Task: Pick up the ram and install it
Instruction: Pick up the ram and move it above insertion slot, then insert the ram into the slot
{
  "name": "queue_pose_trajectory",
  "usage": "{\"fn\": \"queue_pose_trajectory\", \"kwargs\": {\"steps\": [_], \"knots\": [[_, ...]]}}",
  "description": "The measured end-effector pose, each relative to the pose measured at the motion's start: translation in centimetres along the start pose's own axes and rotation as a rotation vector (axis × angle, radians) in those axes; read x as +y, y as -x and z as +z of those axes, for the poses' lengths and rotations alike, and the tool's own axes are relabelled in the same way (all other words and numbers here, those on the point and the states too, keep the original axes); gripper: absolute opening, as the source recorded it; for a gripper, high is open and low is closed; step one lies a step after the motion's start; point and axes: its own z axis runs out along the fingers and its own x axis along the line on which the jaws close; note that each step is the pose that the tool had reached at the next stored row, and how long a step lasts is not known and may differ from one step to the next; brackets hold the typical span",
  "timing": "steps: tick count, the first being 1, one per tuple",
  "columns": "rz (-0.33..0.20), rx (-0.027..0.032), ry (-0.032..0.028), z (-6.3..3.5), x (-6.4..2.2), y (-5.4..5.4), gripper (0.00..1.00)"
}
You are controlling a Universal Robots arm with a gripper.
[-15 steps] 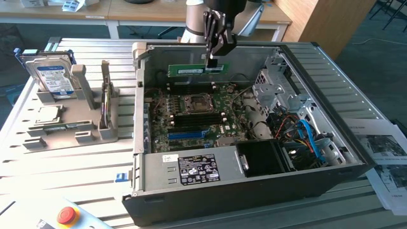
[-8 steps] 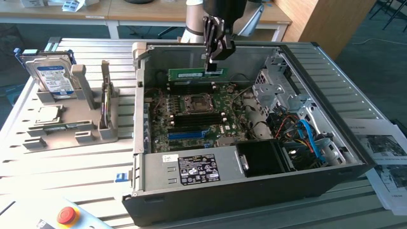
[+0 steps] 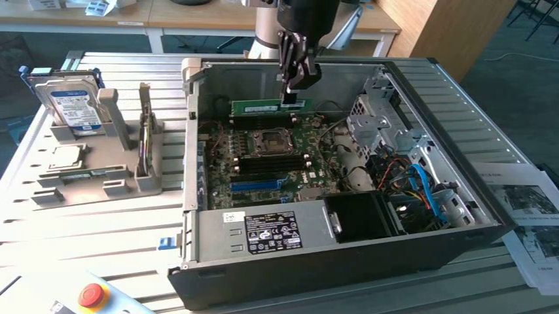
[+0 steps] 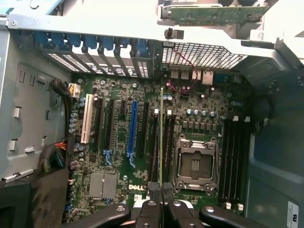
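The ram [image 3: 262, 106] is a long green stick, held level on its edge inside the open computer case [image 3: 196, 150], above the far part of the motherboard [image 3: 306, 154]. My gripper [image 3: 292, 98] comes down from above and is shut on the stick's upper edge near one end. In the wrist view the ram [image 4: 161, 137] shows edge-on as a thin line running out from my gripper [image 4: 161, 190]. It hangs over the board between the expansion slots [image 4: 133, 128] and the empty processor socket [image 4: 195, 164]. Long dark slots [image 4: 232, 152] lie on the socket's other side.
A grey holder [image 3: 105, 176] at the exterior view's left carries a blue-labelled hard drive [image 3: 74, 104], a silver processor chip [image 3: 65, 157] and an upright board [image 3: 144, 131]. The power supply [image 3: 262, 232], cables [image 3: 419, 190] and drive cage [image 3: 384, 124] crowd the case. A red button [image 3: 91, 294] sits near the front.
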Motion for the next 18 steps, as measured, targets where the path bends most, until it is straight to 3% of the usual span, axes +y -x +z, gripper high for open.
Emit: {"fn": "queue_pose_trajectory", "kwargs": {"steps": [18], "knots": [[0.000,-0.0003,-0.0003,0.40,-0.02,0.01,0.12]]}}
